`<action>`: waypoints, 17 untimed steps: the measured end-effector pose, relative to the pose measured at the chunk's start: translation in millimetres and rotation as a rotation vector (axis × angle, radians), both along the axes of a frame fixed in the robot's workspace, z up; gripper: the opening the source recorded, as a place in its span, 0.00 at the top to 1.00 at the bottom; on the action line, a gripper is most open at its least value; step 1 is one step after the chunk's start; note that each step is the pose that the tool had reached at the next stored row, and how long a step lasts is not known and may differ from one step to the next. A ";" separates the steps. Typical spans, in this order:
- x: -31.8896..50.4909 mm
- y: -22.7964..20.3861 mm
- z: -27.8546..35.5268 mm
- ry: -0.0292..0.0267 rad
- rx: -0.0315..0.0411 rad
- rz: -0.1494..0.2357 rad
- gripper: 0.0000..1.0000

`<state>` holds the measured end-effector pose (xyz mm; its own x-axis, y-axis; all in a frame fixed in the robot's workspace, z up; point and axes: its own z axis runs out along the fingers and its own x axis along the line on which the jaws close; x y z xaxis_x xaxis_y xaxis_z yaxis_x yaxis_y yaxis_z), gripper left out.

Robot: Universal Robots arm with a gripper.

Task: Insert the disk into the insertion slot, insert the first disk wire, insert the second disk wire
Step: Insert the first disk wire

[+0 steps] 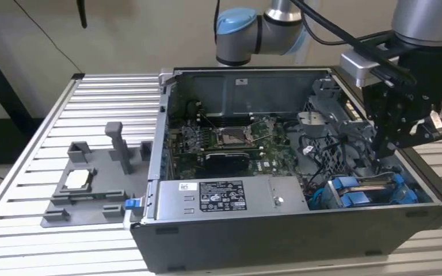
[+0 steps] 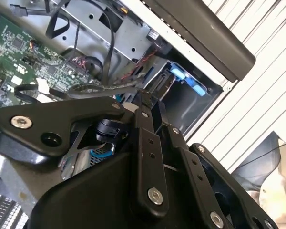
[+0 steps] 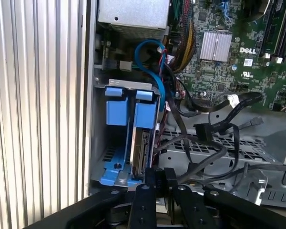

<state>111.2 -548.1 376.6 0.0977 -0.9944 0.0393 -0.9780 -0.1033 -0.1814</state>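
Note:
The disk (image 3: 142, 152) stands on edge inside the insertion slot (image 3: 97, 143), a grey metal bay with blue clips (image 1: 367, 190) in the case's corner on the exterior view's right. My gripper (image 1: 384, 150) hangs inside the open case just above that bay. In the first wrist view its fingertips (image 3: 150, 183) sit right at the disk's exposed end, closed on the connector of a black disk wire. A loose black wire with a connector (image 3: 203, 130) lies beside the bay, another black wire (image 3: 253, 122) lies further off, and a blue cable (image 3: 150, 62) arcs over the bay.
The grey labelled power-supply box (image 1: 221, 195) lies along the case's front wall. The motherboard (image 1: 229, 138) fills the case's middle. Tangled black cables (image 2: 86, 88) lie near the fingers. A grey fixture (image 1: 90, 184) sits on the slatted table at the exterior view's left.

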 end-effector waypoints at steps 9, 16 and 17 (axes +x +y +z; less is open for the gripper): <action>2.7 -3.9 -12.5 0.0108 -0.0002 -0.032 0.81; 13.8 -6.6 -15.3 0.0675 -0.0002 -0.032 0.81; 15.4 -6.8 -15.7 0.0772 -0.0003 -0.032 0.81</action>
